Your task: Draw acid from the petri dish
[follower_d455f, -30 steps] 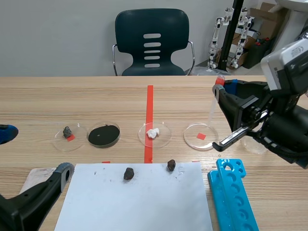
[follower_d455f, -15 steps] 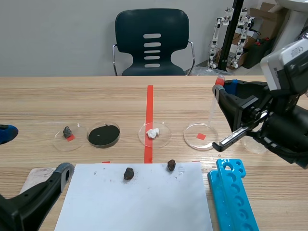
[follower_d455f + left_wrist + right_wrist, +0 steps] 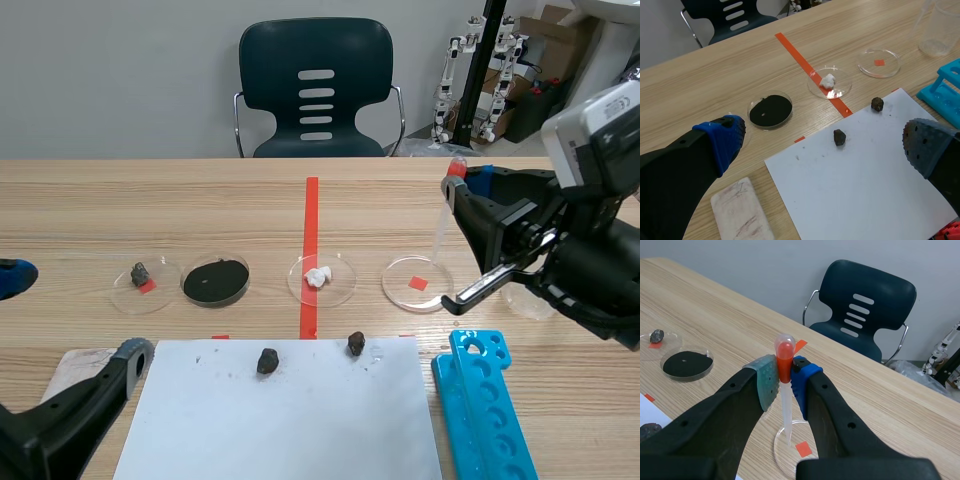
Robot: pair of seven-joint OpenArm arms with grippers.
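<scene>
Right claw (image 3: 785, 372) clamped on pipette (image 3: 786, 407) bulb, above petri dish (image 3: 400, 290). Likely light, soft; squeeze gently. Left claw (image 3: 824, 145) apart.

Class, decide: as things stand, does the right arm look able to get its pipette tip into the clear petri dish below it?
Probably yes. The right gripper holds the pipette upright, its tip hanging over the clear petri dish, and nothing lies between them.

The petri dish (image 3: 417, 284) is reachable from above; only the pipette (image 3: 441, 222) hangs over its 1 o'clock rim. Obstacles nearby: white-lump dish (image 3: 321, 279) at 9 o'clock, clear beaker (image 3: 939, 27) at 3 o'clock, blue rack (image 3: 485, 405) at 5 o'clock.
</scene>
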